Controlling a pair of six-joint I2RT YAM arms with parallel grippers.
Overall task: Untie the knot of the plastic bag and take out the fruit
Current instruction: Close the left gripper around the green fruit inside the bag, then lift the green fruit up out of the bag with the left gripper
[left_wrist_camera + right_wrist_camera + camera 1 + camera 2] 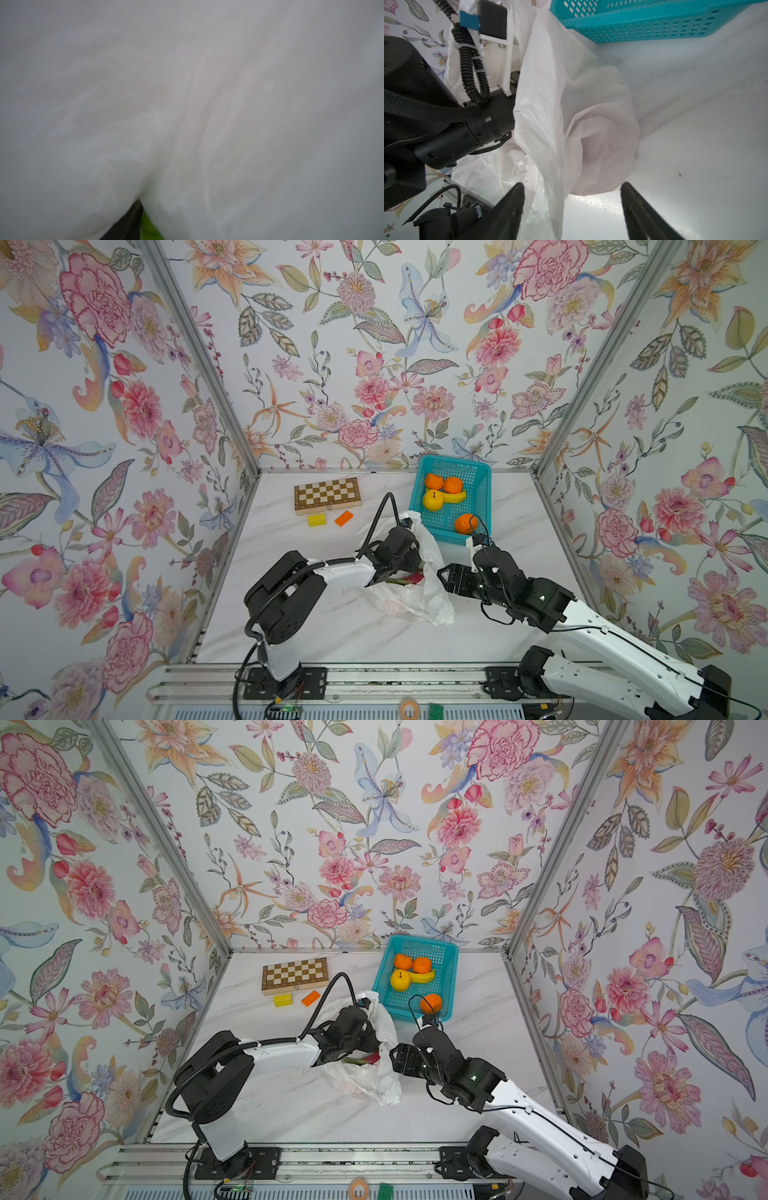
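The plastic bag [430,601] [374,1081] lies crumpled mid-table with its mouth open; no knot shows. A pink-red dragon fruit [411,578] [368,1058] lies inside it. My left gripper [388,572] [334,1056] reaches into the bag. The left wrist view shows only white film [207,104], one dark finger [128,224] and a green bit [149,230], so its jaws are unreadable. My right gripper [441,574] [572,184] stands open at the bag's right side, with film [550,145] hanging loose between its fingers. Three oranges [465,523] and a yellow apple-like fruit [433,501] lie in the teal basket [482,493] [451,973].
A banana [456,497] also lies in the basket, which touches the bag's far edge. A chessboard [327,494], a yellow block [316,520] and an orange block [343,518] sit at the back left. Flowered walls close in three sides.
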